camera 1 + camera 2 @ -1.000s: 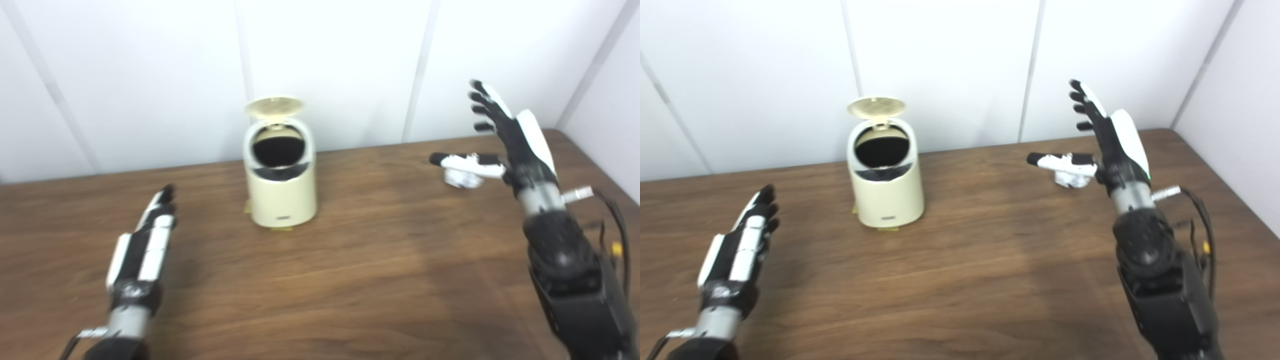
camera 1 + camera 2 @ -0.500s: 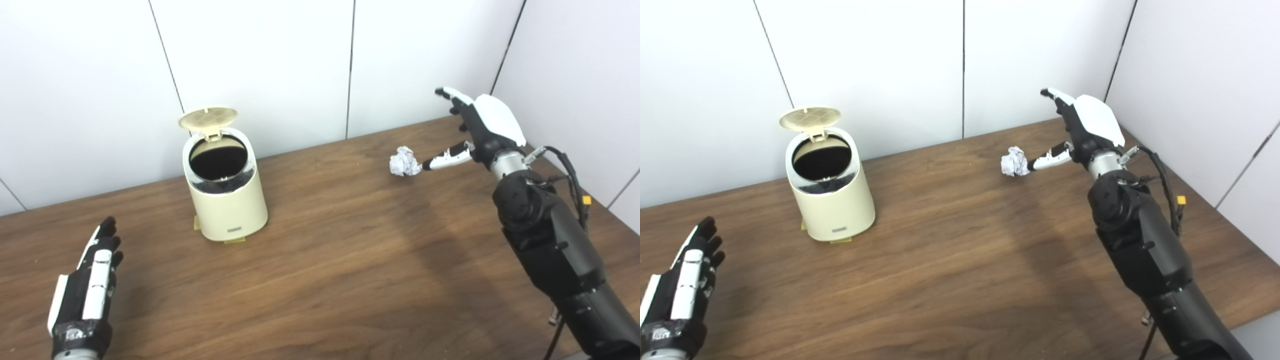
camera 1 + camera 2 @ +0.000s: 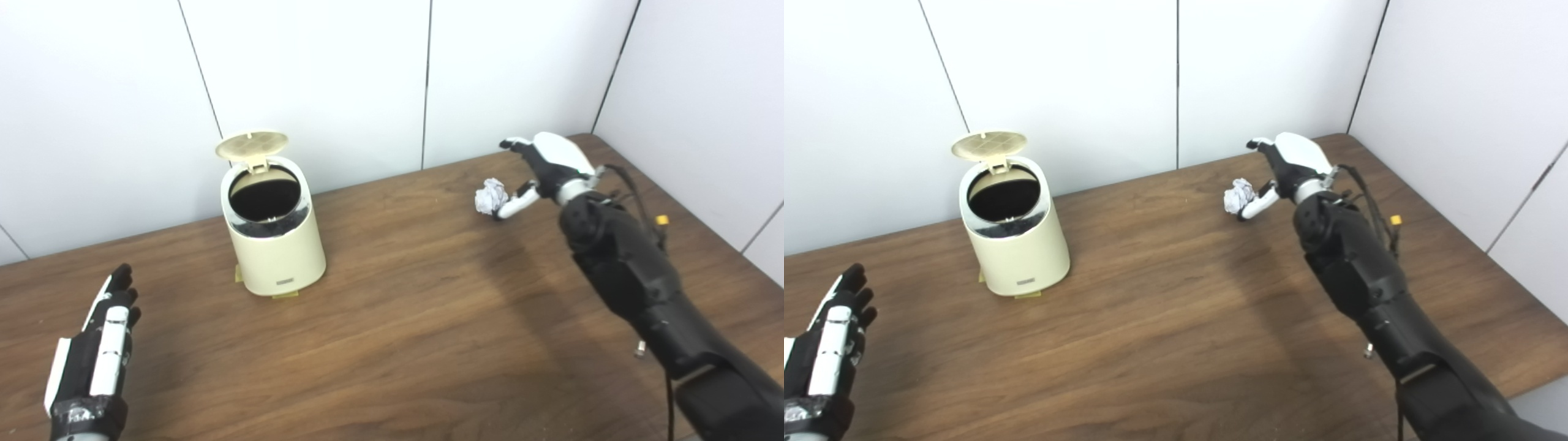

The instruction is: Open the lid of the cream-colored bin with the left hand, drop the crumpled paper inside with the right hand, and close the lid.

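The cream-colored bin (image 3: 273, 236) is seen standing upright on the wooden counter (image 3: 404, 318), toward its back left, near the white wall panels (image 3: 318, 73). Its lid (image 3: 252, 144) is raised and tipped back behind the rim, so that the dark inside of the bin is laid bare.

The crumpled paper (image 3: 491, 196) is found on the counter well to the right of the bin, near the back edge. The right hand (image 3: 547, 166) is held over and just beside it, with the palm turned down and the fingers spread apart above the paper. The thumb (image 3: 516, 205) is stretched out low, and its tip is met by the near side of the paper, or lies so close that a gap cannot be told. The paper is not enclosed: nothing is gripped by this hand, and the fingers are kept wide.

The left hand (image 3: 92, 361) is seen at the lower left, well apart from the bin, held flat with the fingers straight and only slightly parted. Nothing is held or touched by it. Whether it rests on the counter or hangs just above it cannot be told.
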